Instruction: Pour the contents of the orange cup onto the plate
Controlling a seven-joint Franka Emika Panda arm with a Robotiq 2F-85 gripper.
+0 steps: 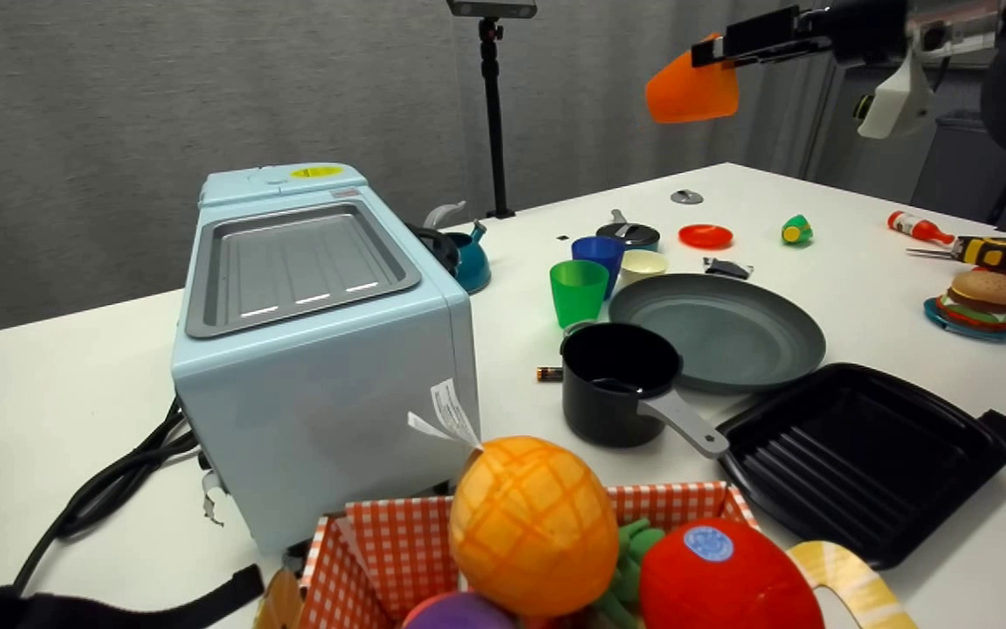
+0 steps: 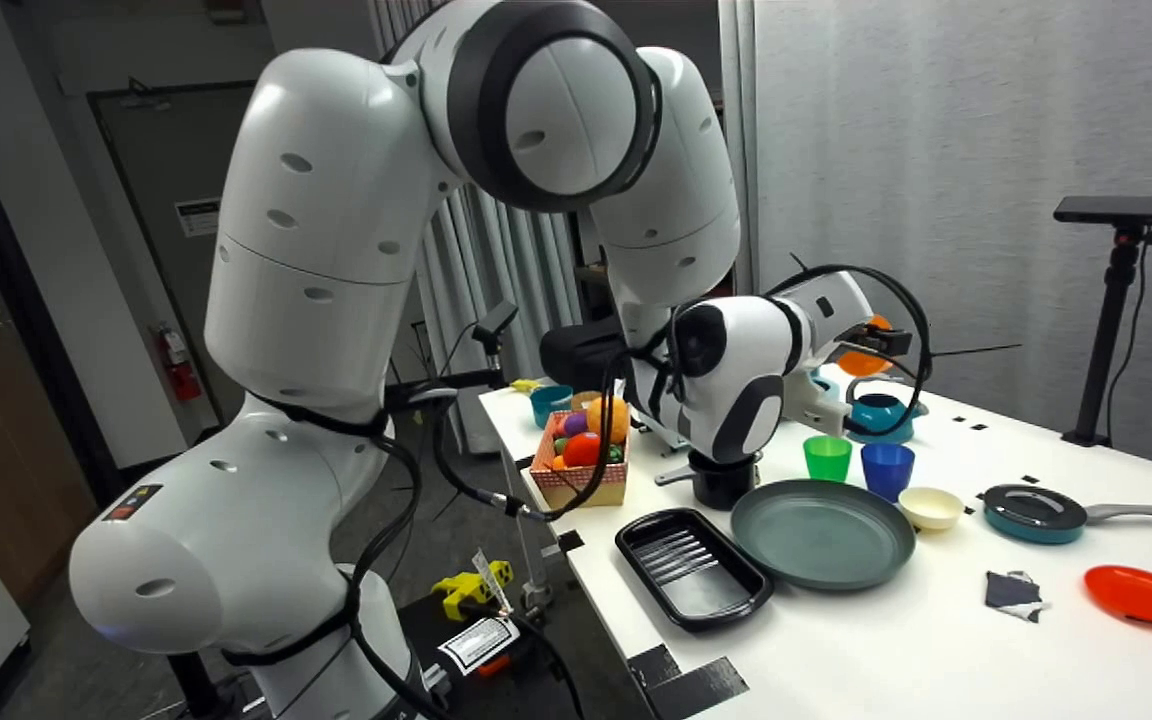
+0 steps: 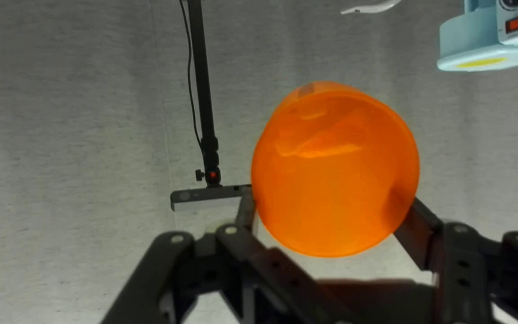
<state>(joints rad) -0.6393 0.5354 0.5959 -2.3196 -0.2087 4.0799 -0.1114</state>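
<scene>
The orange cup (image 1: pixel 686 92) is held high above the table, tilted; it also shows partly behind the gripper in an exterior view (image 2: pixel 864 362). In the wrist view I look into the mouth of the orange cup (image 3: pixel 335 198). A paler orange shape lies inside it; what it is I cannot tell. My gripper (image 1: pixel 713 54) is shut on the cup, one finger on each side, as the wrist view also shows (image 3: pixel 331 208). The plate (image 1: pixel 721 328), a wide dark grey dish, lies on the table well below the cup; it shows in both exterior views (image 2: pixel 823 535).
Beside the plate stand a green cup (image 1: pixel 579 293), a blue cup (image 2: pixel 887 470), a cream bowl (image 2: pixel 930 508), a black pot (image 1: pixel 621 384) and a black ridged pan (image 1: pixel 865 459). A light-blue oven (image 1: pixel 320 384), a fruit basket (image 2: pixel 581 490) and a camera stand (image 1: pixel 492 105) are nearby.
</scene>
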